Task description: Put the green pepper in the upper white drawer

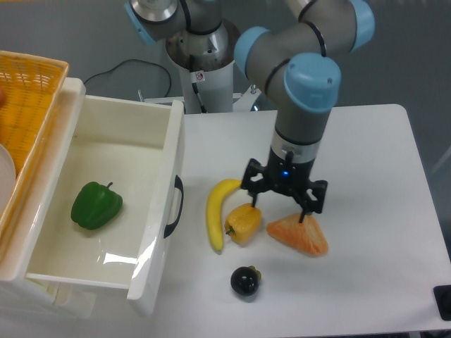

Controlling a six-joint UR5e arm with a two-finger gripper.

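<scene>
The green pepper [96, 205] lies inside the upper white drawer [163, 189], on its floor toward the left side. The drawer is pulled open, with its black curved handle [175, 206] facing right. My gripper [280, 204] hangs over the table well to the right of the drawer, high above a yellow pepper [244, 222] and an orange wedge [299, 235]. Its fingers are spread open and hold nothing.
A banana [217, 211] lies left of the yellow pepper. A small dark round fruit [244, 280] sits near the front edge. An orange woven basket [27, 113] stands at the far left behind the drawer. The robot base [204, 70] is at the back.
</scene>
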